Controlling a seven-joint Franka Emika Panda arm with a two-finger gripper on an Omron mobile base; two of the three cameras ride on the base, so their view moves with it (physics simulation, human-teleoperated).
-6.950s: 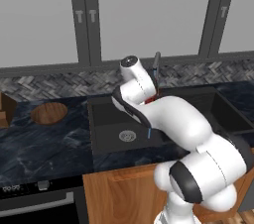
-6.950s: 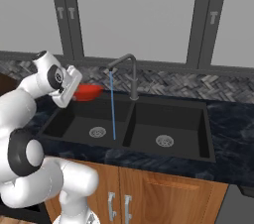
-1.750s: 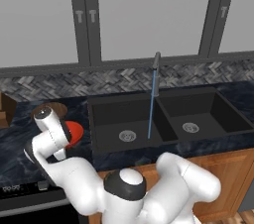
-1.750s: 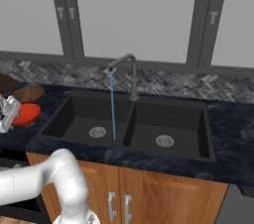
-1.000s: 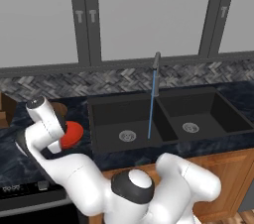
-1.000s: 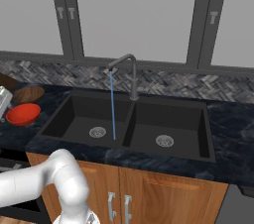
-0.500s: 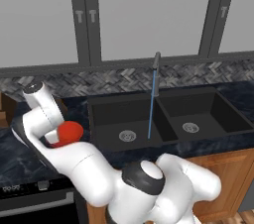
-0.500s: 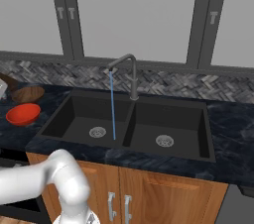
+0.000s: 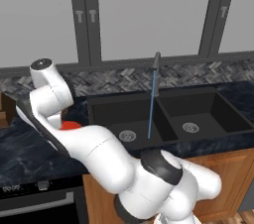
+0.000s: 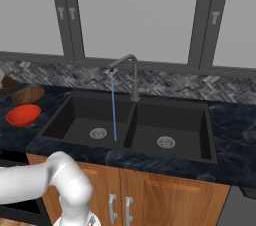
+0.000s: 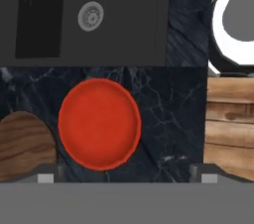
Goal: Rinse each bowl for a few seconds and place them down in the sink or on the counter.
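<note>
The glossy red bowl (image 11: 99,124) rests upright on the dark marbled counter (image 11: 168,104), left of the black sink (image 10: 150,125). The brown wooden bowl (image 11: 22,143) lies right beside it, and from the right base view it (image 10: 28,95) sits just behind the red bowl (image 10: 23,115). My gripper (image 11: 127,177) hovers above the red bowl, open, its fingertips (image 11: 45,178) spread wide with nothing between them. In the left base view my arm hides most of the red bowl (image 9: 69,125). Water streams (image 10: 114,112) from the faucet (image 10: 132,72) into the left basin.
The left basin's silver drain (image 11: 91,16) lies beyond the red bowl. Wooden cabinet fronts (image 11: 230,119) run along the counter's front edge. The herringbone backsplash (image 10: 170,87) and windows stand behind the sink. An oven front (image 9: 39,198) sits below the counter at left.
The hand has let go of the red bowl and lifted up and back from it. The bowl stays where it was set on the counter beside the wooden bowl.
</note>
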